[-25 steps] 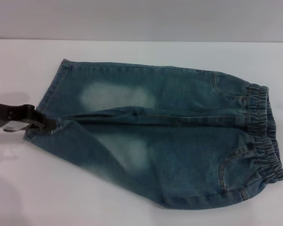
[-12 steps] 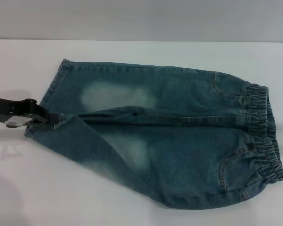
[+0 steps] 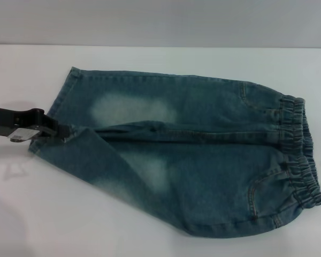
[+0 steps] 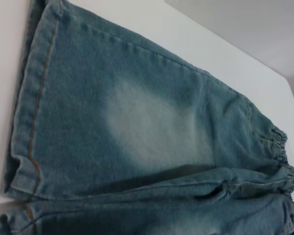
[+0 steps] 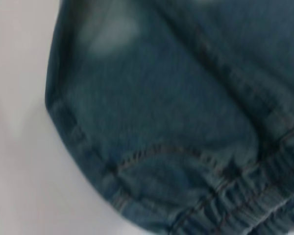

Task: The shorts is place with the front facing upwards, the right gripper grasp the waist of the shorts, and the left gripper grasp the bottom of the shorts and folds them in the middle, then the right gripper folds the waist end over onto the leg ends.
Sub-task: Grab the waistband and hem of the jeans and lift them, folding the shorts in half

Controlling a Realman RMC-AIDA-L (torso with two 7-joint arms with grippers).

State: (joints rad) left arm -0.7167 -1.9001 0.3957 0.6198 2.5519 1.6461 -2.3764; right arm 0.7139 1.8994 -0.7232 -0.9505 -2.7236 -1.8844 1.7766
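My left end effector (image 3: 63,134) reaches in low over the white surface (image 3: 32,214) from my left side, its black fingers closed onto the bottom of the shorts (image 3: 52,136), right where the two leg hems meet. The near leg's hem is lifted and drawn slightly inward at that grip, so its edge runs slanted away from my fingers toward the near side of the surface.

The shorts (image 3: 203,160) stretch away from this end effector toward my right, front side up, both pale faded thigh patches showing. The far leg lies flat beyond my fingers, with its stitched hem straight; in my left wrist view that hem (image 4: 32,98) runs along the cloth's edge with orange stitching, and the pale patch (image 4: 152,132) sits farther along the leg. The gathered waist (image 3: 299,155) lies at the opposite end from my grip, well apart from it.

My right end effector is not visible in the head view. My right wrist view looks closely down on the waist (image 5: 245,196) and a stitched pocket seam (image 5: 157,152), and those fingers stand wide open.
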